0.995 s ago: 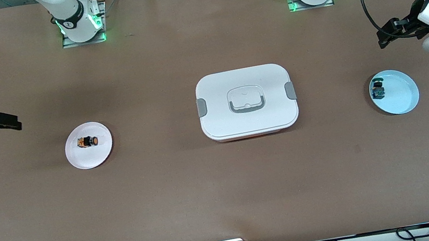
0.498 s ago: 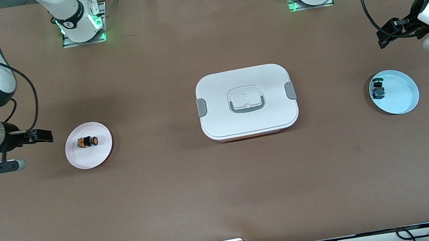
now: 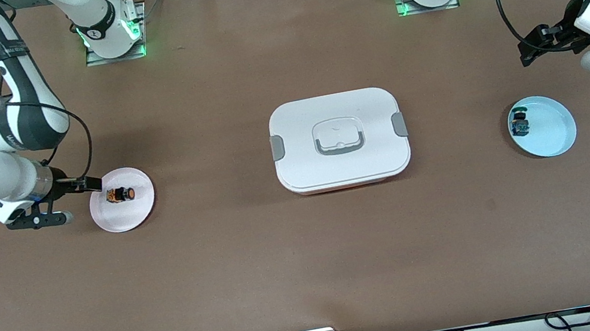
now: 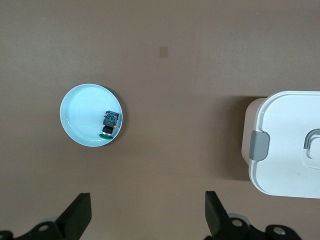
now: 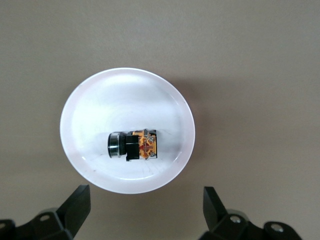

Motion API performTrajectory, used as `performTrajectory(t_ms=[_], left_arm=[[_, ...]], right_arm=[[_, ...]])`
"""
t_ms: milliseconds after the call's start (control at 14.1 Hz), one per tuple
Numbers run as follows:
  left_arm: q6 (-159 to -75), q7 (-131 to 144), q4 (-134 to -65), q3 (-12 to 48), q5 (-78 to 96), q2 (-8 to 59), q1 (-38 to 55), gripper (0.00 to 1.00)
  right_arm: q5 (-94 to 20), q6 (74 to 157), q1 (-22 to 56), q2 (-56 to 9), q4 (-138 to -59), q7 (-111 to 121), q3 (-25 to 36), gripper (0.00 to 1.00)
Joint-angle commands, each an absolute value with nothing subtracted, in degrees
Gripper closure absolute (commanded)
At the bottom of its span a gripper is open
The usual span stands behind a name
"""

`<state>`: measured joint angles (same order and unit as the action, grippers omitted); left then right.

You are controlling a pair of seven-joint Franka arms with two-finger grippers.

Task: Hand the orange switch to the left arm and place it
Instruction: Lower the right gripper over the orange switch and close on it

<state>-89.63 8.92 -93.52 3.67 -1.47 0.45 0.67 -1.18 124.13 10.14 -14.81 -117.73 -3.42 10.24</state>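
Note:
The orange switch (image 3: 120, 194) lies on its side on a white plate (image 3: 125, 216) toward the right arm's end of the table. It also shows in the right wrist view (image 5: 134, 145) on that plate (image 5: 100, 100). My right gripper (image 3: 89, 183) is open and empty, over the plate's rim beside the switch. In the right wrist view the right gripper (image 5: 145, 210) sits just off the plate. The white box (image 3: 339, 140) stands mid-table. My left gripper (image 3: 531, 50) is open and empty, waiting over the table at the left arm's end.
A light blue plate (image 3: 554, 135) with a small blue and green switch (image 3: 519, 123) lies near the left gripper; both show in the left wrist view, the plate (image 4: 80, 107) and the switch (image 4: 110, 124). The box corner (image 4: 285, 145) shows there too.
My right arm has swung in toward the white plate, bringing its gripper to the plate's rim beside the orange switch. The left arm has not moved.

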Motion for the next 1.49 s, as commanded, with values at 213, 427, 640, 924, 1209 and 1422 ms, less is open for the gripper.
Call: performTrajectory(t_ms=[213,427,640,924,1209,1422], left_arm=[[-88.42,8.88,-92.81,3.60,-0.88,0.09,0.62,0.00],[-88.51,8.88,-92.81,3.52,-0.88,0.09,0.62,0.00],[-88.50,8.79,-92.72,3.69,-0.88,0.09,0.70,0.00],[-88.51,8.88,-92.64,3.87,-0.88,0.17,0.70,0.00],[-88.68,8.79,-92.55,3.25,-0.88,0.18,0.62,0.00],[-88.59,8.88,-92.37,3.43,-0.97,0.26,0.70,0.00]], right_arm=[[-1.49,136.13,11.51,-14.85,-126.12,-4.39,10.11,0.00],[-1.49,139.65,11.86,-17.39,-126.39,-3.61,9.76,0.00],[-1.41,140.88,12.65,-19.15,-126.30,-3.25,9.76,0.00],[-1.41,143.17,12.74,-21.35,-126.30,-3.25,9.05,0.00],[-1.41,144.49,12.57,-23.11,-126.04,-1.67,8.96,0.00],[-5.07,145.02,12.57,-24.16,-125.77,-1.23,8.96,0.00]])
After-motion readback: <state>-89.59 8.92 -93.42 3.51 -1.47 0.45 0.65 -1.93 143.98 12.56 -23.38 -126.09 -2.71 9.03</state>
